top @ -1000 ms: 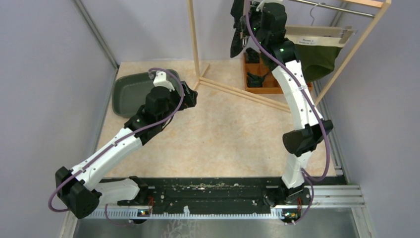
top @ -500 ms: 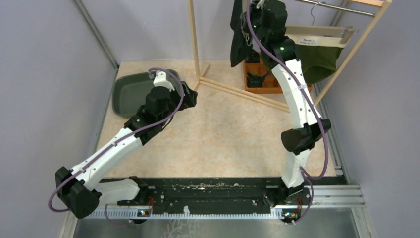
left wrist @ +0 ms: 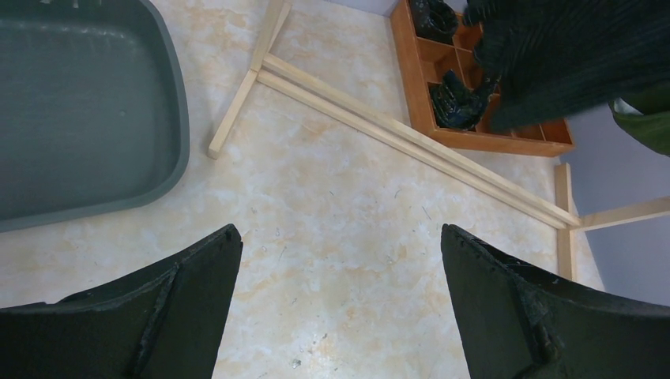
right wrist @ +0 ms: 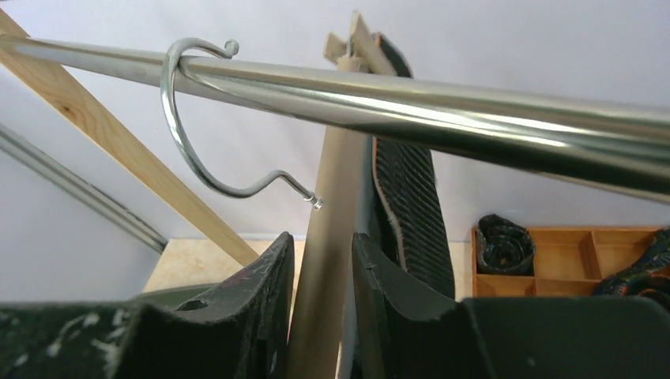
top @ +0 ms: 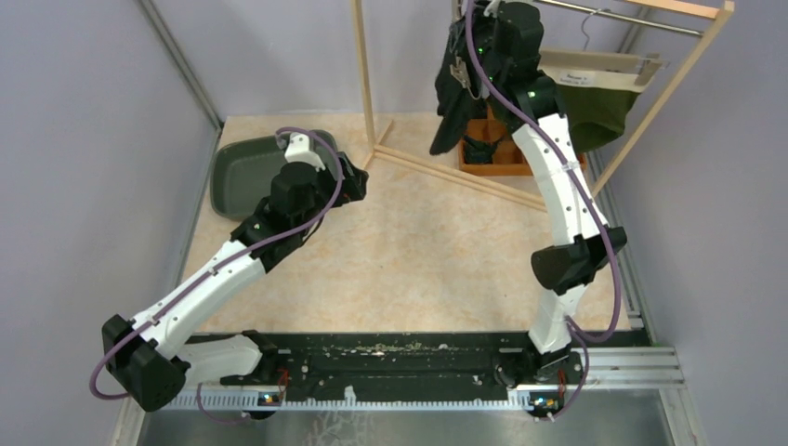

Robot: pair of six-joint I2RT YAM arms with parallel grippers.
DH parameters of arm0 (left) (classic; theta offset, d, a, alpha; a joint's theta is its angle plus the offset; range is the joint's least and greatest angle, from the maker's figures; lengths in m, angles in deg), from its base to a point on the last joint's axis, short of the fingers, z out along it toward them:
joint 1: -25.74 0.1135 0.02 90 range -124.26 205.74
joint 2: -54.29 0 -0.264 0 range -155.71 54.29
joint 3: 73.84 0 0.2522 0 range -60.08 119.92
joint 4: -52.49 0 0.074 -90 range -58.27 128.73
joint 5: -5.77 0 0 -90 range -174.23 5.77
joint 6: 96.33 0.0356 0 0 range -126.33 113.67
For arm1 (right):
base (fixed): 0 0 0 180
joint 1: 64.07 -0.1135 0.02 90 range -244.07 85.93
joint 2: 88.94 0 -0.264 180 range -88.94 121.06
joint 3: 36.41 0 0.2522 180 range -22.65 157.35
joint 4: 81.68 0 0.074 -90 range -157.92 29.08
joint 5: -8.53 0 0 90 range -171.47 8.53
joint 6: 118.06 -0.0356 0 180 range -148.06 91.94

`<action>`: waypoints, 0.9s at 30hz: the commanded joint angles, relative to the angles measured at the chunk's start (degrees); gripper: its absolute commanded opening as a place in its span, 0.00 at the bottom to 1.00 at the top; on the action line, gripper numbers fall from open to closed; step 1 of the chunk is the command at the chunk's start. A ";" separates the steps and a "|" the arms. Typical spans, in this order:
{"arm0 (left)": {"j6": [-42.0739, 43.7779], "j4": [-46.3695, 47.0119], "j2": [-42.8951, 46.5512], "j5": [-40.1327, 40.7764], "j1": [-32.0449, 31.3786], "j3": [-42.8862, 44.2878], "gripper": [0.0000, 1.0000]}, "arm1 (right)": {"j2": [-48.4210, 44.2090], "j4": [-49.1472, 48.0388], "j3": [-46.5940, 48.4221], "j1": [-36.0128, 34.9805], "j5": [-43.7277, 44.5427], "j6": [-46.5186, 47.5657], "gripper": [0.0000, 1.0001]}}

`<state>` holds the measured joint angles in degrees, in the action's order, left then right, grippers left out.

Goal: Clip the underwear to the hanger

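So: beige marbled bench (top: 418, 242), lilac walls (top: 84, 139). That black underwear (top: 451, 116) hangs lower than a second ago. The left hand (left wrist: 340, 237) gapes wide, empty; the right hand (right wrist: 322, 241) straddles the tan hanger bar (right wrist: 332, 181), grip unclear.

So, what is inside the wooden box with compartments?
Dark rolled garments lie in some compartments of the wooden box. The hanging black underwear covers its far part, so the rest cannot be seen.

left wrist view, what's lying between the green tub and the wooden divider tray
The rack's wooden foot rails lie flat between the tub and the tray, running diagonally. Nothing else sits there, as the left wrist view shows.
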<state>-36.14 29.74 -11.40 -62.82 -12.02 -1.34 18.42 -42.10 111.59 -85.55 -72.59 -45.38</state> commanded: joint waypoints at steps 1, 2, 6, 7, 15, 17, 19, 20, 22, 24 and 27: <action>0.00 0.64 1.02 -0.06 0.23 0.30 1.00 | -6.53 -5.32 -3.95 0.64 -0.22 -1.05 0.34; 0.01 0.64 0.88 -0.32 0.23 0.44 1.00 | -7.23 -5.39 -4.81 0.62 -0.32 -1.05 0.35; -0.18 0.69 0.70 -0.71 0.22 0.72 1.00 | -11.79 -8.89 -11.32 0.56 -0.90 -1.05 0.48; -0.20 0.70 0.79 -0.67 0.23 0.69 1.00 | -13.74 -9.99 -13.01 0.56 -1.03 -1.05 0.53; 0.43 2.01 2.05 0.05 0.32 0.14 1.00 | -21.54 -14.38 -20.82 0.64 -0.62 -0.55 0.64; -0.23 2.11 2.26 1.07 0.32 0.06 1.00 | -24.03 -15.19 -23.09 0.59 -0.25 -0.27 0.68; -2.19 1.66 2.65 3.41 0.32 -0.15 1.00 | -26.76 -16.46 -26.82 0.63 0.26 0.10 0.71; -2.38 2.16 2.95 3.91 0.32 -0.36 1.00 | -28.11 -16.96 -28.20 0.62 0.55 0.32 0.72; -1.21 3.11 3.23 3.77 0.33 -0.32 1.00 | -30.65 -17.35 -30.91 0.60 1.14 0.95 0.72; 0.42 3.40 2.76 2.63 0.40 0.44 1.00 | -33.24 -17.26 -33.52 0.60 1.45 1.33 0.73; 1.85 3.44 1.50 1.44 0.40 1.91 1.00 | -37.39 -17.85 -37.93 0.61 1.50 1.65 0.73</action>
<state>-36.44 31.27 -9.50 -60.70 -11.95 -1.40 -13.45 -56.02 77.25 -85.26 -72.02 -45.10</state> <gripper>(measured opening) 0.998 0.730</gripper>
